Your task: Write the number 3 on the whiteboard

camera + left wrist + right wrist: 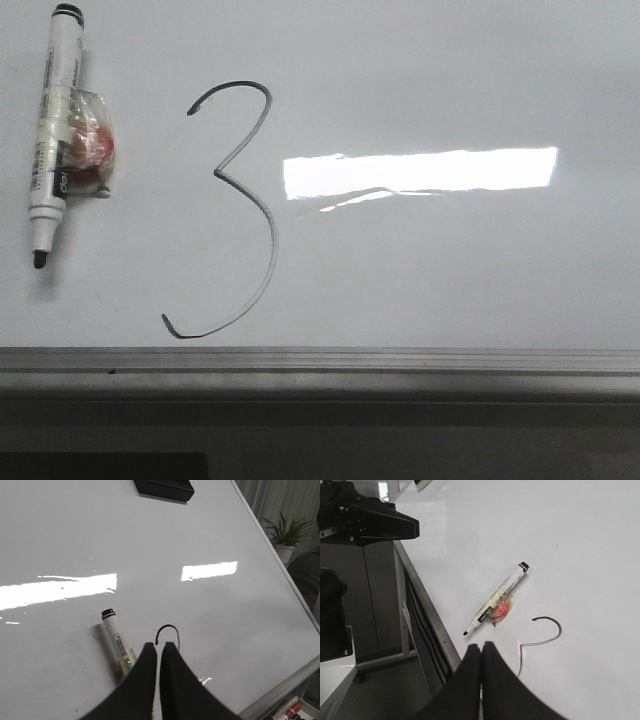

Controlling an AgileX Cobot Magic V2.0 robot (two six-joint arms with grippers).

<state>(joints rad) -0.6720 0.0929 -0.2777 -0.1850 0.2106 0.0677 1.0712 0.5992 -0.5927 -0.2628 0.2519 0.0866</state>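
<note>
The number 3 [217,172] is drawn in thin black line left of centre on the whiteboard [450,270]. An uncapped white marker [55,110] lies flat on the board to its left, with a taped clear-and-red wad [92,142] on its barrel. Neither gripper shows in the front view. In the left wrist view my left gripper [159,645] is shut and empty above the board [150,540], just short of the 3's top arc [167,625] and beside the marker [116,637]. My right gripper [481,645] is shut and empty near the marker [497,600] and the 3 [560,628].
A grey metal frame [320,362] runs along the board's near edge, also seen as the frame [427,615]. A black eraser [164,487] lies at the board's far end. A bright glare [420,170] sits right of the 3. Spare markers [287,712] and a plant [287,530] lie off the board.
</note>
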